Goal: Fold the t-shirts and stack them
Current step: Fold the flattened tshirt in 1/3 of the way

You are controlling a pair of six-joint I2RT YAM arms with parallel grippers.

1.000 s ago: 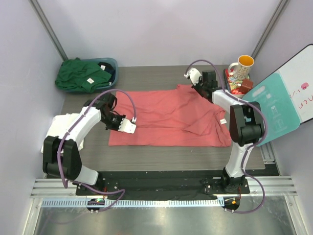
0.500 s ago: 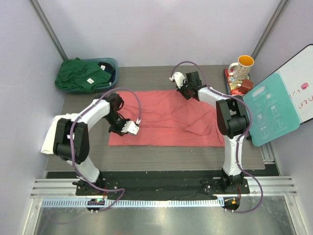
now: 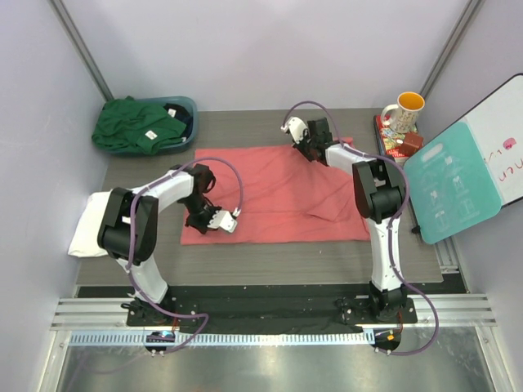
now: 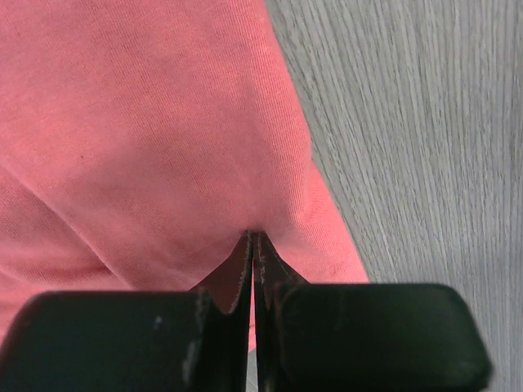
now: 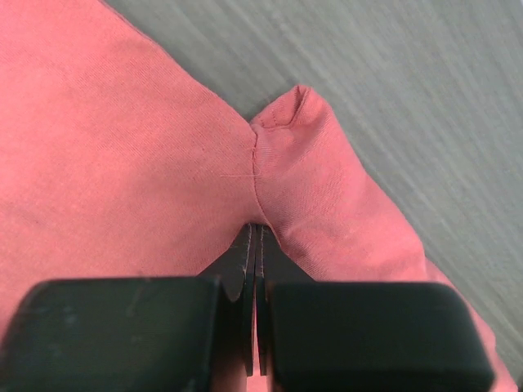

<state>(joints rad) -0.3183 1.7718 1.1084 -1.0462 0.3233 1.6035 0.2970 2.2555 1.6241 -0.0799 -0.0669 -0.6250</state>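
Over grey surface [image 3: 270, 261], with left pincer [image 4: 253, 245] and right pincer [image 5: 254, 233] clamped on coral-red t-shirt [image 3: 278, 196], carry fold evenly, edges aligned.

Your obstacles: tub [image 3: 193, 114] far left; mug [image 3: 403, 112] and board [image 3: 452, 184] far right; white t-shirt [image 3: 84, 233] at the left edge. Your open lane: the table [image 3: 278, 261] strip on the near side of the coral-red t-shirt [image 3: 278, 196].

A grey table [image 3: 270, 265] with wood grain fills the middle of the scene. Plain pale walls close it in: the far wall [image 3: 270, 49] and the left wall [image 3: 33, 163]. A slanting metal post stands in the far left corner [image 3: 82, 49] and another in the far right corner [image 3: 449, 49]. Along the near edge runs an aluminium rail [image 3: 82, 314], and before it lies a shiny metal sheet [image 3: 270, 367]. The light is soft and even.
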